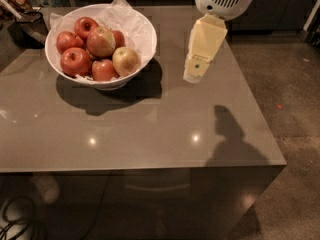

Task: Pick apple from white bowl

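The white bowl (135, 26) stands at the back left of the grey table, lined with crumpled white paper and holding several apples. The apple (126, 60), pale yellow-tan with a faint blush, lies at the bowl's front right. A larger red-and-yellow streaked apple (101, 41) lies on top in the middle, with red apples around it. My gripper (196, 73), cream-coloured under a white wrist housing, hangs above the table to the right of the bowl, apart from it and holding nothing that I can see.
The grey table (150, 129) ends at a right edge with dark floor (295, 109) beyond it. Dark clutter (22, 19) sits at the far left behind the bowl. Cables (17, 219) lie on the floor at lower left.
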You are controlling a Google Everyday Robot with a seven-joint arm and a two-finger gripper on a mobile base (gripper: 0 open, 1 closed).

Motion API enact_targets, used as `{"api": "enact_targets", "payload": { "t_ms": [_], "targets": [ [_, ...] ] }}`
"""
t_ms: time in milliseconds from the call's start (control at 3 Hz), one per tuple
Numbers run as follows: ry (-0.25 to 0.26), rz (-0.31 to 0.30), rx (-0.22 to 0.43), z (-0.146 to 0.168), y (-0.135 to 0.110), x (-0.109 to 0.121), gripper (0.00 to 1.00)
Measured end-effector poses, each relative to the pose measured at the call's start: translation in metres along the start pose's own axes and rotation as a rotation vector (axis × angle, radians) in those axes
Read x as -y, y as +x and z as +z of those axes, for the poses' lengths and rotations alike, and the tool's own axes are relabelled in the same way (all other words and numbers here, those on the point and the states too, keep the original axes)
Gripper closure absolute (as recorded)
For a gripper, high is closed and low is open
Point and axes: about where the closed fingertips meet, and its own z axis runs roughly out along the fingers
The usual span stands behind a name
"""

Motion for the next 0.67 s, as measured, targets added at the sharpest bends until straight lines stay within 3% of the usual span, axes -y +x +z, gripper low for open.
{"api": "enact_targets", "payload": {
  "t_ms": [333,667],
  "targets": [
    [0.007,-0.034,0.023,-0.002,-0.01,-0.001,0.0],
    [-0.013,-0.058,0.05,0.006,-0.045,0.007,0.0]
  ]
}}
